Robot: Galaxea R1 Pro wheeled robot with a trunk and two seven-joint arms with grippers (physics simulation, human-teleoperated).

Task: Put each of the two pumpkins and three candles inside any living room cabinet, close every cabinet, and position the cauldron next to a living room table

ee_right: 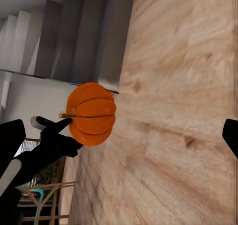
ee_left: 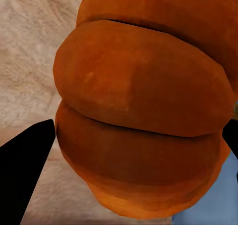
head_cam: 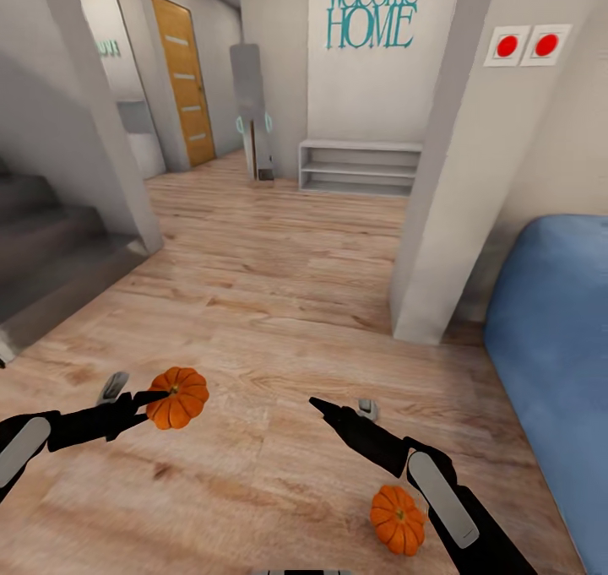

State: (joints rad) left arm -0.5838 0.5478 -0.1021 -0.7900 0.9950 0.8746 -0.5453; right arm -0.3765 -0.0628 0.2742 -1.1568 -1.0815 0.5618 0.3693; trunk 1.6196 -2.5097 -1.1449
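Orange pumpkin (head_cam: pixel 177 398) clamped in left end effector (head_cam: pixel 150 404)

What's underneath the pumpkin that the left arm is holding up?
Bare wooden floor lies beneath the held pumpkin, which the left gripper carries. The patch directly below is hidden.

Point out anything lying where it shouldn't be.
A bright orange ribbed pumpkin lies on the wooden floor beside the right arm.
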